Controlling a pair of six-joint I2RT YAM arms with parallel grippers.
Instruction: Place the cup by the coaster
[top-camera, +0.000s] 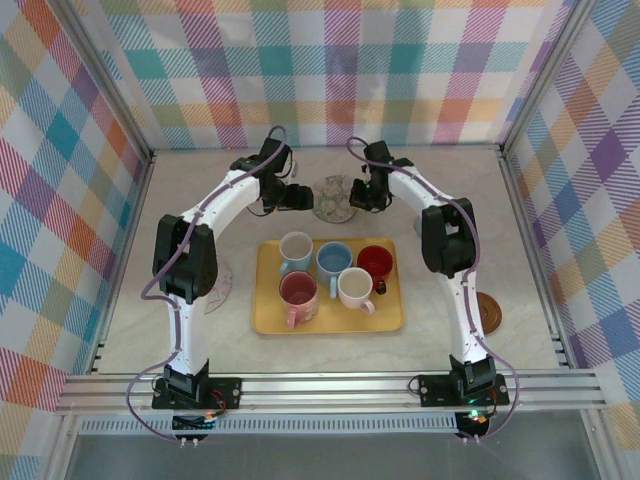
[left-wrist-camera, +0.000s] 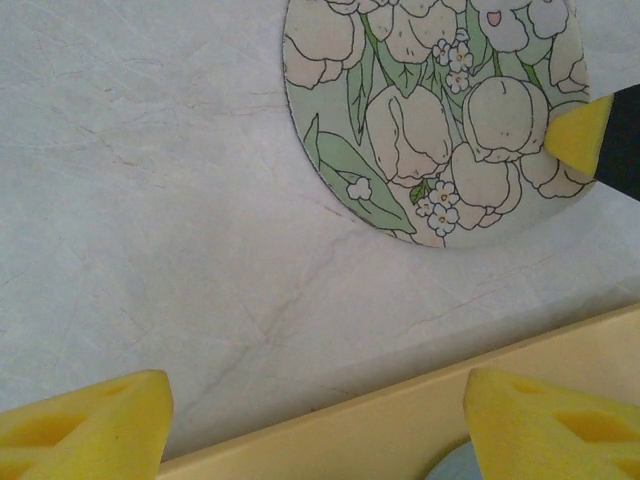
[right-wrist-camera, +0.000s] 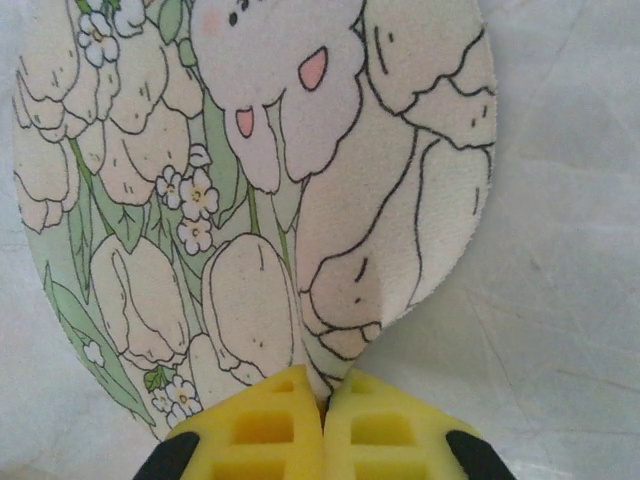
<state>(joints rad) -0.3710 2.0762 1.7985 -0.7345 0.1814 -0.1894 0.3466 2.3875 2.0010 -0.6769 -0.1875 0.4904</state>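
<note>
- Top external view showed a pale marbled surface (top-camera: 330, 352) walled by plaid panels, with both arms bowed inward toward its far middle.
- A yellow tray (top-camera: 385, 310) lay at the centre of the surface, nearer than the two grippers.
- Five cups stood upright on the tray. A cream cup (top-camera: 296, 247), a blue cup (top-camera: 333, 260) and a red cup (top-camera: 375, 262) made the far row. A dark pink cup (top-camera: 298, 290) and a white cup (top-camera: 355, 287) made the near row. None was held.
- A brown disc (top-camera: 488, 312) lay on the surface right of the tray, and a pale pink disc (top-camera: 222, 285) lay left of it, partly under the left arm.
- The floral coaster (top-camera: 335, 198) lay just beyond the tray's far edge, between the two grippers. Its print was tulips and small flowers on green (left-wrist-camera: 430, 110).
- The left gripper (top-camera: 305, 197) sat beside the coaster's left side. In its wrist view its yellow fingers were spread wide (left-wrist-camera: 320, 425), over bare surface and the tray's rim, holding nothing.
- The right gripper (top-camera: 358, 197) was at the coaster's right side. Its fingers were pressed together (right-wrist-camera: 322, 410), pinching the coaster's rim, which buckled upward there (right-wrist-camera: 250, 200).
</note>
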